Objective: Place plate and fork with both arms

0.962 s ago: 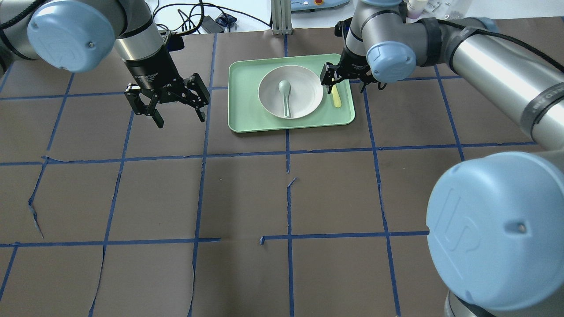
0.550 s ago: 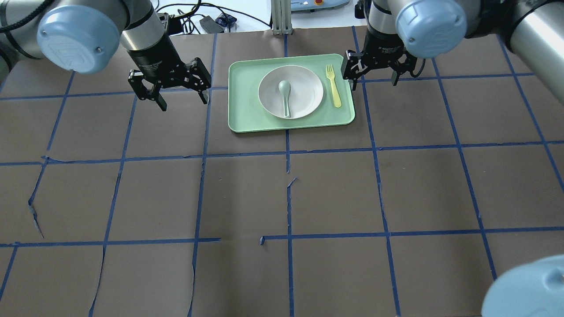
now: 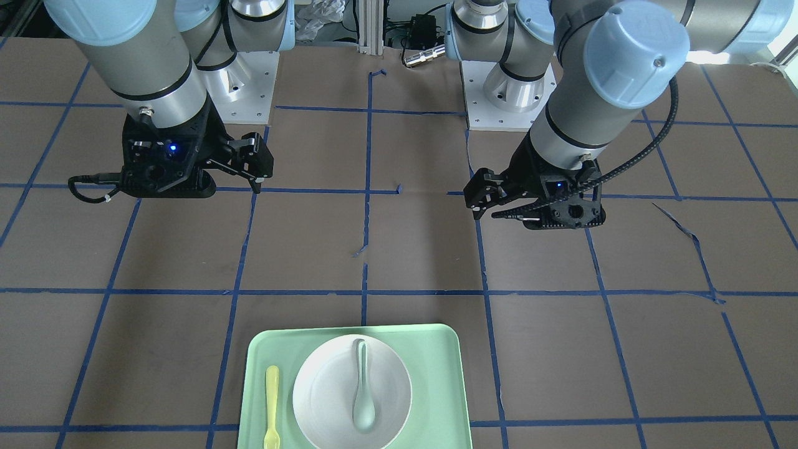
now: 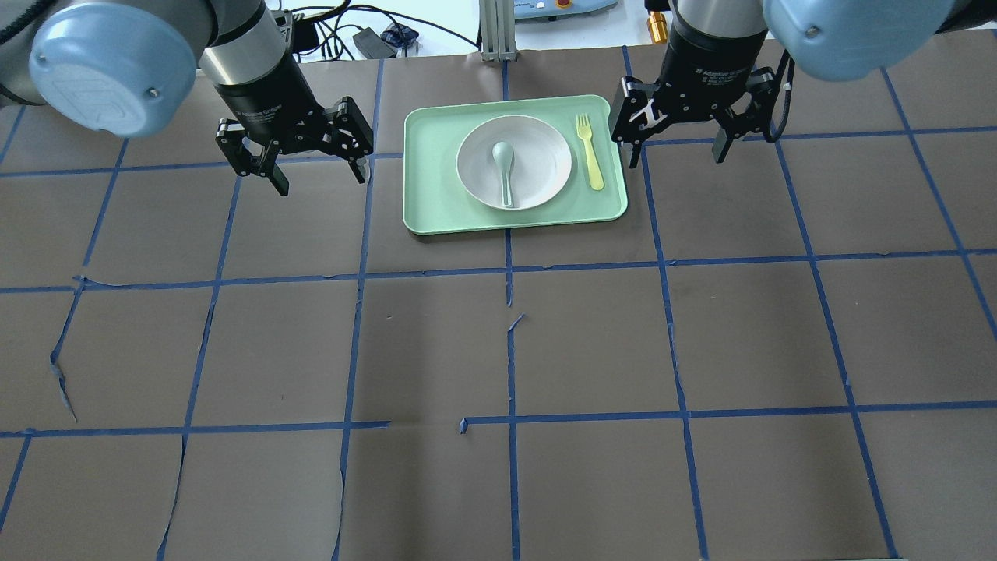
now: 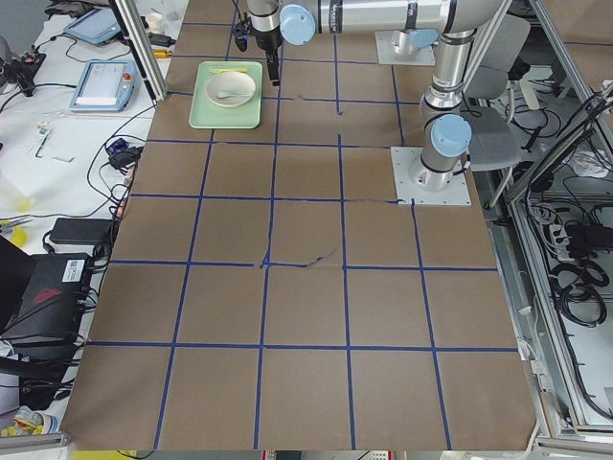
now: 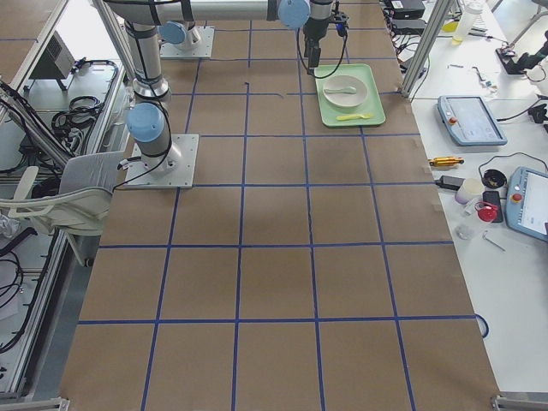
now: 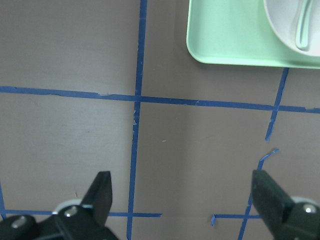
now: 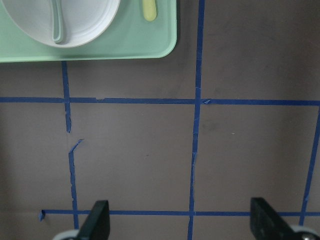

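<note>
Placement seems to be near its end, as I judge it. The plate (image 4: 545,160) is sitting in the middle of the light green tray (image 4: 432,187), and a grey-green spoon (image 4: 505,167) is lying inside it. The fork (image 4: 590,154) is lying flat on the tray just beside the plate, on the robot's right side, with its tines pointing away from the robot.

Neither arm is carrying anything. The left gripper (image 4: 321,181) is hovering over the brown table (image 4: 506,351) near the tray's left edge, with its jaws wide apart. The right gripper (image 4: 678,160) is hovering high above the tray's right edge, also with its jaws wide apart. Each wrist view is showing two spread fingers with only bare table between them and a corner of the tray at the top.

If the tray is the goal, I am judging that the next move is only a retreat. The right arm is calling for no extra care, because its nearer finger is well above the tray rim. Pulling back at this height would be avoiding a knock on the tray.
</note>
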### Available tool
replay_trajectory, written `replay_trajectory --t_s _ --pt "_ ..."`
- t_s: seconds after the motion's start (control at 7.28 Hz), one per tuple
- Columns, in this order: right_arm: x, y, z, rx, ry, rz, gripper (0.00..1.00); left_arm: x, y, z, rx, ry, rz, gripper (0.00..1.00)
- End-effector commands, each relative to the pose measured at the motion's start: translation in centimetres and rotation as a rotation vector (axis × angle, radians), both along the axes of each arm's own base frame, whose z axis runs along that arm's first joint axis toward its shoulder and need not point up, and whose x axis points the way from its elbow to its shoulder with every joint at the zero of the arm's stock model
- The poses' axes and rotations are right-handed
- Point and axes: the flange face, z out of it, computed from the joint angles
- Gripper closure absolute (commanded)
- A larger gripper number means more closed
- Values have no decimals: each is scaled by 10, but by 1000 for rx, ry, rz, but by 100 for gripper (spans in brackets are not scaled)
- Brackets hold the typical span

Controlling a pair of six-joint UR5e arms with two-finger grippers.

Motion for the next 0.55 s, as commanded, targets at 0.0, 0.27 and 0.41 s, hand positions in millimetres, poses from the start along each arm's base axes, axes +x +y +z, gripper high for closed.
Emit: replay_trajectory --t_s 0.0,0.27,0.41 --pt "3 4 -4 24 -5 -8 0 0 13 1 7 -1 2 0" --pt "2 1 -5 15 6 -5 0 0 20 9 -6 -5 0 0" --pt "3 -2 -11 20 2 8 0 3 23 12 -11 -34 3 0"
